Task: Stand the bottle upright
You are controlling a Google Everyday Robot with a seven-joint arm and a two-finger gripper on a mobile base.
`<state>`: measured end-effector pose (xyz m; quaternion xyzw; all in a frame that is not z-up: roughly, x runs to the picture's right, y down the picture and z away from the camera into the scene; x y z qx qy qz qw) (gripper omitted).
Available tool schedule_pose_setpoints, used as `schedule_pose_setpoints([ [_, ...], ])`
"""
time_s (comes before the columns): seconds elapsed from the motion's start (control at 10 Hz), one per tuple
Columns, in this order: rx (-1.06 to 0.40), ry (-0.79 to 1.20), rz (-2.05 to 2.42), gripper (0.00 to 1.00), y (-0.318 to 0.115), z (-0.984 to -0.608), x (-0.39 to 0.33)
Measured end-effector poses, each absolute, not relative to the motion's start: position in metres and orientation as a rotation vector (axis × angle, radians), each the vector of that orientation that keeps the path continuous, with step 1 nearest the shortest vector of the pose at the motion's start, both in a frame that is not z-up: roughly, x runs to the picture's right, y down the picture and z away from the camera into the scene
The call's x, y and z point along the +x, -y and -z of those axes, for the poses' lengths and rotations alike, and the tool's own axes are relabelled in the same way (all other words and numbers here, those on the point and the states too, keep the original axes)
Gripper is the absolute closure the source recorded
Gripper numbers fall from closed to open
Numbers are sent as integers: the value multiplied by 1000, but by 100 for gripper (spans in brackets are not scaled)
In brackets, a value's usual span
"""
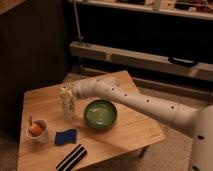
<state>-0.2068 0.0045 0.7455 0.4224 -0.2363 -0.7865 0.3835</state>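
The bottle [67, 103] is small, slim and whitish with a darker band. It stands upright on the wooden table [130, 135], left of the green bowl [100, 113]. My white arm reaches in from the right. Its gripper [71, 92] is at the bottle's upper part, right beside or on it. The arm's end hides the contact, so I cannot tell whether the gripper holds the bottle.
A white cup with orange contents [36, 130] stands at the table's front left. A blue cloth-like piece [65, 136] and a black-and-white striped object [72, 157] lie near the front edge. Dark shelving runs behind the table.
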Motion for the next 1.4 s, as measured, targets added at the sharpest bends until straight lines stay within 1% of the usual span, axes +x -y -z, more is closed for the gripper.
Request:
schedule_pose_setpoints([
  [0.7, 1082, 607, 2041, 100, -20, -757, -205],
  [1.3, 1048, 598, 2059, 100, -28, -766, -200],
  [1.4, 1041, 601, 2064, 98, -29, -767, -200],
])
